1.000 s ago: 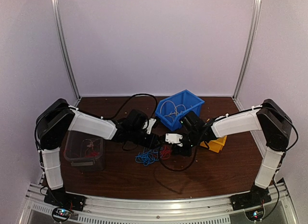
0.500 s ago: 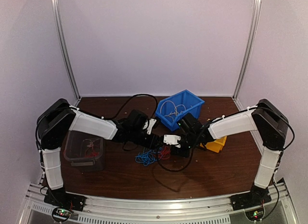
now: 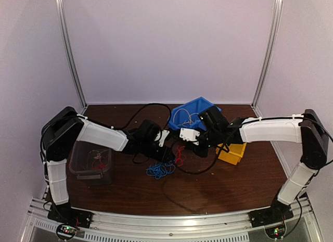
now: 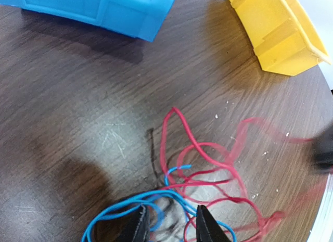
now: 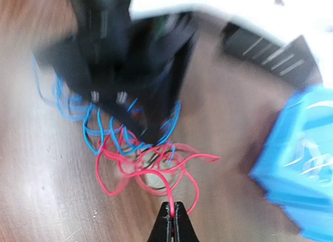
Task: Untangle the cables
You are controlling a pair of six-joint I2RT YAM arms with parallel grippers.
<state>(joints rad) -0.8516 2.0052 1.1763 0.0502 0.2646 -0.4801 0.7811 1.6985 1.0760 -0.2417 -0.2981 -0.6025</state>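
The red cable (image 5: 127,172) and the blue cable (image 5: 96,130) lie tangled in one loose heap on the worktop (image 3: 218,187), near its middle, in front of the blue bin (image 3: 193,107) and between the two arms. From above we see the red loops on the right of the heap and the blue ones on the left, with strands crossing where they meet. The right tool (image 5: 171,215) is pressed together on a single red strand, which runs from its tips into the red loops. The left tool (image 4: 171,227) sits low over the tangle with its jaws apart. Blue strands pass between its fingers (image 4: 136,225), and we cannot tell whether they touch them. White cables (image 3: 185,117) lie curled inside the blue bin. A yellow bin (image 3: 232,153) stands on the worktop to the right of the heap, apart from it. A dark see-through bin (image 3: 89,161) by the left arm holds some thin red wire.
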